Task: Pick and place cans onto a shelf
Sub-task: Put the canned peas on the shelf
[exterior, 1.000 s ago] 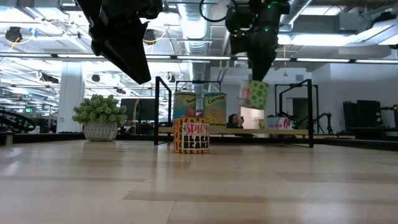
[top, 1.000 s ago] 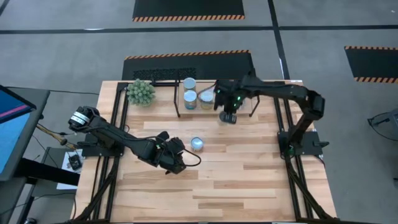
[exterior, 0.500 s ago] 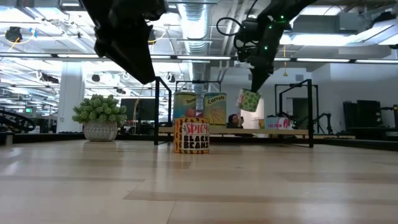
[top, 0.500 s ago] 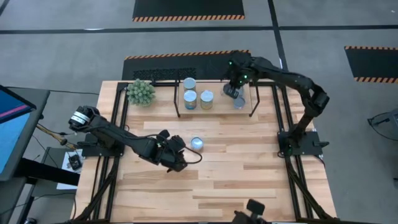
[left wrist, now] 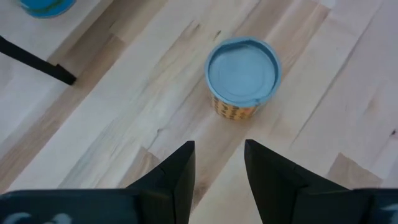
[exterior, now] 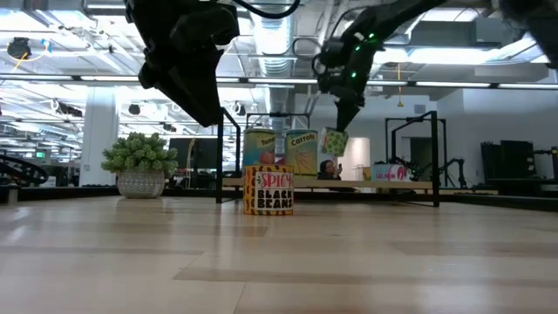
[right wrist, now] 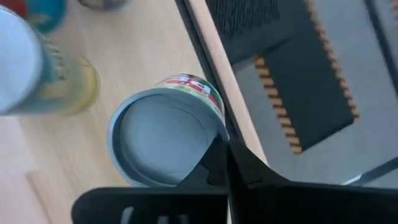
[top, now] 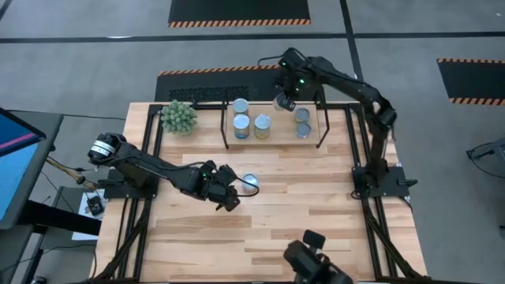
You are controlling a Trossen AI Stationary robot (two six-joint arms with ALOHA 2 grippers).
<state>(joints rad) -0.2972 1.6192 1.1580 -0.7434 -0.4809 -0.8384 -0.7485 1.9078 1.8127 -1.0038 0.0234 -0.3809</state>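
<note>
From above, we see the right gripper (top: 282,101) over the shelf (top: 272,136) at the counter's far edge, clamped on a can (top: 282,102); five cans and a green plant (top: 178,117) stand near. At counter level, the held can (exterior: 333,141) hangs tilted beside the shelved ones. The left gripper (left wrist: 217,163) stands narrowly parted just short of the lone can (left wrist: 242,76) mid-counter. From the right wrist, fingers (right wrist: 217,163) pinch the can's rim.

high: overhead, straight down, whole table (top: 316,229) and both arms | low: table-top height, level toward the shelf (exterior: 349,185) at the far edge | left wrist: close, down on the black-beans can (left wrist: 242,76), shared with low (exterior: 268,190) | right wrist: close, over the shelf's back edge
</note>
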